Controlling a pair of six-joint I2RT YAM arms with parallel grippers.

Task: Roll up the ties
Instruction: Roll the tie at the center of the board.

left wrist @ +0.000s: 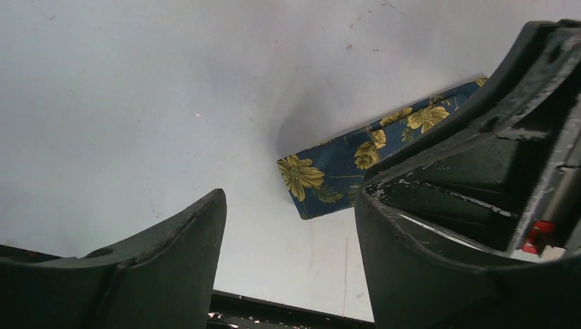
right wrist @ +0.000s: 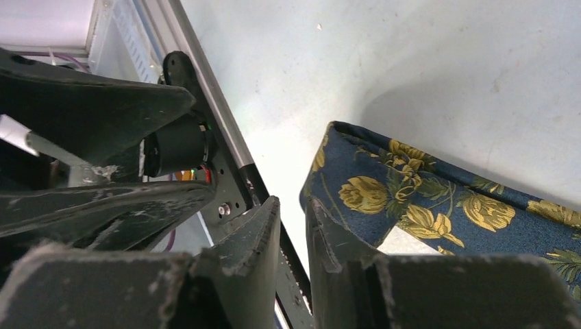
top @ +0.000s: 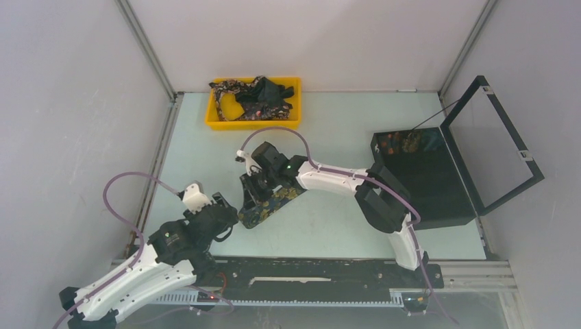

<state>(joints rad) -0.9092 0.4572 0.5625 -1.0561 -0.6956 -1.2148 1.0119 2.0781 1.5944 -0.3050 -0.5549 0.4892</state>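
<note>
1. From above, a long navy fabric necktie with yellow flowers (top: 270, 202) lies flat and slantwise on the pale green table (top: 329, 130), near the middle and between the two arms. The right gripper (top: 255, 185) is over its nearer end. The left gripper (top: 226, 216) is just beside its nearer end. More patterned ties (top: 257, 96) are heaped in a yellow plastic tray (top: 253, 125) at the back. A black hinged box (top: 438, 192) stands open on the right.

2. From the left wrist, the left gripper (left wrist: 291, 205) has its dark fingers (left wrist: 171, 267) spread wide and holds nothing. The necktie (left wrist: 329, 181) shows one squared end flat on the table, just past the fingertips and partly behind the right-hand one.

3. From the right wrist, the right gripper (right wrist: 293, 212) has its fingers (right wrist: 253, 240) almost together, with only a thin gap and no cloth showing in it. The necktie (right wrist: 418, 199) sits right against the outer finger with its edge a little lifted. I cannot tell whether any cloth is nipped lower down.

4. To my eye the rolling of this necktie is only beginning, as no coil has formed yet. The next move calls for a firm hold on one end. That end then needs turning over on itself while the other gripper keeps the length flat and straight.
</note>
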